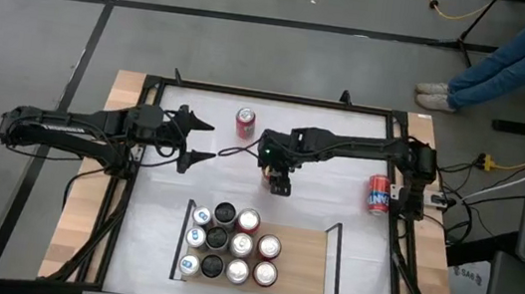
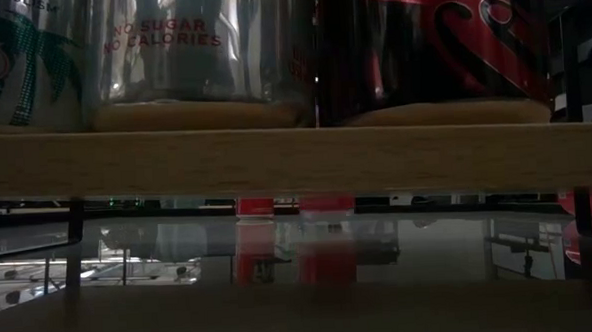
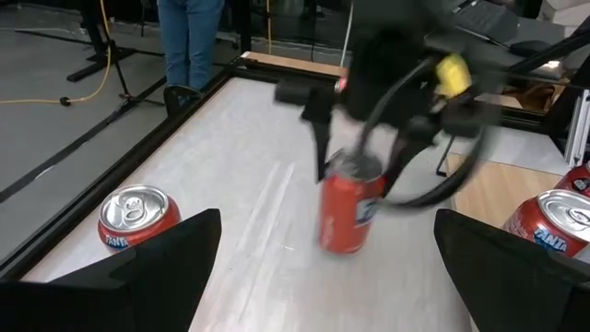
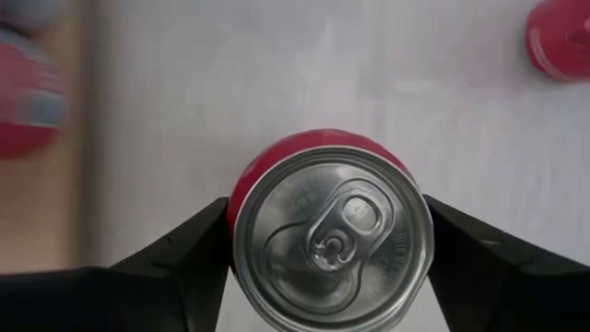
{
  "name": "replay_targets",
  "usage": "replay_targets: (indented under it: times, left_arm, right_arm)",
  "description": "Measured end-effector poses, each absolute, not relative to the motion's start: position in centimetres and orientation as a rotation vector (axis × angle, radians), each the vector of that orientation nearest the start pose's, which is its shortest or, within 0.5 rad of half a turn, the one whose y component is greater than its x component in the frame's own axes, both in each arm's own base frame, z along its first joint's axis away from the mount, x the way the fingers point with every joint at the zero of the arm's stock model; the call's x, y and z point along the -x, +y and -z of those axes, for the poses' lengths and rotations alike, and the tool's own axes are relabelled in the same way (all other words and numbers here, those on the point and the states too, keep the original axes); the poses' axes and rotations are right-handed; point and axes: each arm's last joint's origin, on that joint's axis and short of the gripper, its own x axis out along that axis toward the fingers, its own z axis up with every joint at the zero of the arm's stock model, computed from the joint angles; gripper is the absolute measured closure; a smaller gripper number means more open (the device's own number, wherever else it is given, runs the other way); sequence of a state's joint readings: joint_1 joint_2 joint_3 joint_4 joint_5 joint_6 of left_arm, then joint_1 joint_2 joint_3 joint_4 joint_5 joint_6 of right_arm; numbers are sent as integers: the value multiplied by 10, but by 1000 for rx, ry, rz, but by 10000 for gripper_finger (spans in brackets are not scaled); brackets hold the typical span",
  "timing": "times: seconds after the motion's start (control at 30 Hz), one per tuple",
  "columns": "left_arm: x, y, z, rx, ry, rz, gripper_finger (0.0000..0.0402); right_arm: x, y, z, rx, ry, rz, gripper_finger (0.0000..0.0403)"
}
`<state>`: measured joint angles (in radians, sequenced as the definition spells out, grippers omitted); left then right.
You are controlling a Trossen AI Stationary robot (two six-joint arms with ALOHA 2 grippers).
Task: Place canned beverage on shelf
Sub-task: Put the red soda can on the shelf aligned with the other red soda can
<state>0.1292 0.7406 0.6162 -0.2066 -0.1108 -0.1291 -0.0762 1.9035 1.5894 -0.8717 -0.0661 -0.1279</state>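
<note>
My right claw (image 4: 329,267) hangs over the middle of the table (image 1: 161,155), pointing straight down over a red can (image 4: 329,231) that is held upright there, just on the far side of the shelf (image 1: 303,263). The fingers sit on either side of the can, right up against its wall. I judge they have closed on it and hold it; the can looks to be lifted off the table.

My left claw (image 1: 201,140) waits left of centre, jaws spread wide and holding nothing, pointing toward the can.

The shelf lies at the near middle of the table. Its left half already carries a block of upright cans (image 1: 230,246), about ten of them; its right half is bare wood. So a good part of the stocking looks done.

What is left: carry this can over and set it down on the bare part of the shelf. Two more cans are out on the table, one (image 1: 245,122) at the far side, one (image 1: 378,194) lying at the right edge.
</note>
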Motion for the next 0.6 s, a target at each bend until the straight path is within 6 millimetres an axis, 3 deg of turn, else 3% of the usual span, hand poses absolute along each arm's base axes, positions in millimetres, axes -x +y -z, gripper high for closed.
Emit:
replay_targets:
  times: [0.37,0.6]
  left_arm:
    - [-165,25,-279,129,315,-263,12]
    - [-165,25,-279,129,315,-262,12]
  right_arm:
    - [-369,8,-280,-47,1183,-57,119]
    - [-366,42,-300,-67,1163,-89,118]
